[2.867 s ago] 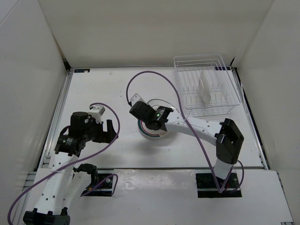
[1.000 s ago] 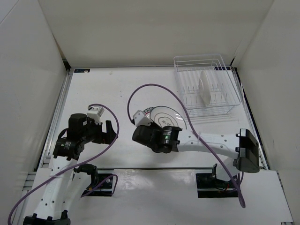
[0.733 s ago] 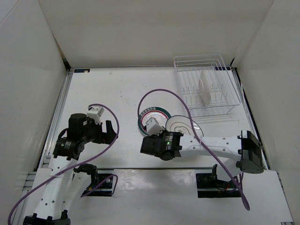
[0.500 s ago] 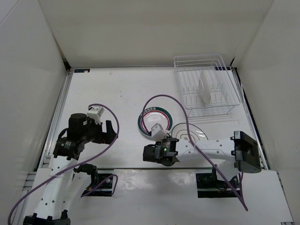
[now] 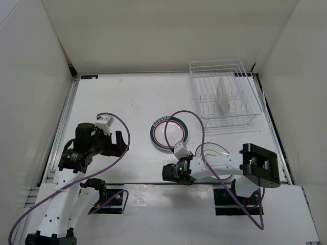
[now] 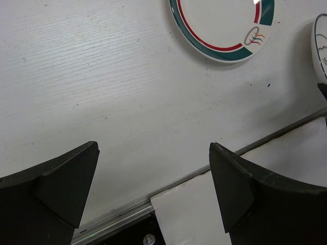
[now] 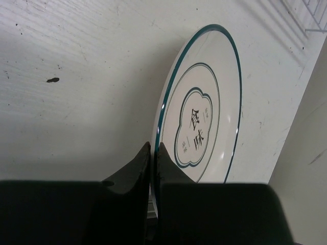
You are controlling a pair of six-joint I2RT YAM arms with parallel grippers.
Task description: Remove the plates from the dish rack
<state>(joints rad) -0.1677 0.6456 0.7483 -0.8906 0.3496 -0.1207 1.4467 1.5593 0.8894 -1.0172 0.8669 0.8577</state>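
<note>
Drawn back since earlier, the right gripper [image 7: 153, 150] has carried the thin-rimmed plate [image 5: 214, 149] off the green-and-red plate [image 5: 168, 133] to the table's [image 5: 112, 97] near edge, fingers pinched on its rim. Left gripper [image 6: 153, 148] hangs wide open over bare table, well apart from both. One white plate [image 5: 223, 95] stands upright in the dish rack [image 5: 202, 109], far right.

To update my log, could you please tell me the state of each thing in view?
left gripper: open, empty.
right gripper: shut on thin-rimmed plate.
thin-rimmed plate: held by its rim, out of the rack.
green-rimmed plate: flat on the table.
white plate: upright in the rack.
rack: holds that one plate.
</note>
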